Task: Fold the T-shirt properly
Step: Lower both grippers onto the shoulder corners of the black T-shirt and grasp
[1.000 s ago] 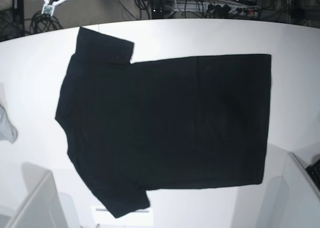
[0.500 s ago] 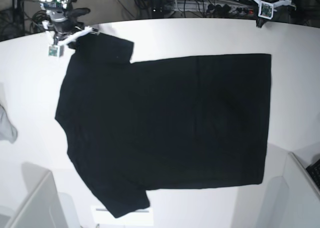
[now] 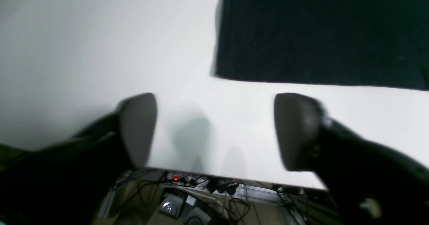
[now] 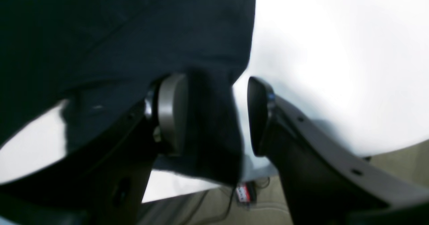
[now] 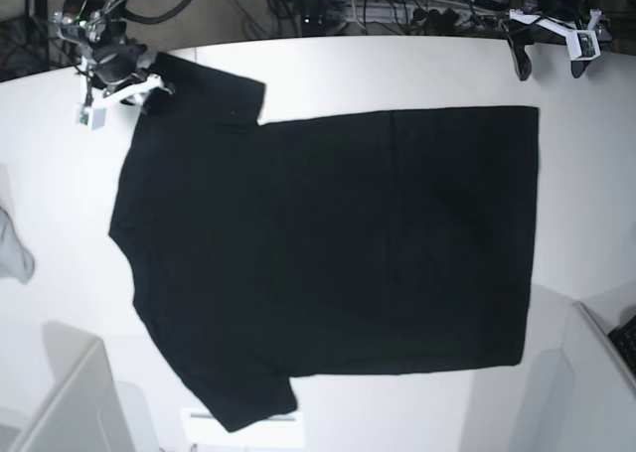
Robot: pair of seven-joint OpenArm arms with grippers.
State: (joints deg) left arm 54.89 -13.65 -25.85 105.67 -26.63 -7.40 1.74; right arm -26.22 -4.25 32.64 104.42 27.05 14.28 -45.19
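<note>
The black T-shirt [image 5: 328, 243] lies flat and plain side up across the white table [image 5: 60, 194], collar end toward the base view's left; the right tool [image 4: 214, 114] sits at the far sleeve [image 5: 204, 89], its fingers parted above the sleeve cloth, not yet pinched; the left tool [image 3: 214, 131] hovers over bare table near the shirt's far hem corner [image 3: 221, 70], fingers wide apart, holding nothing; a grey cloth scrap [image 5: 12, 253] lies at the table's left edge.
</note>
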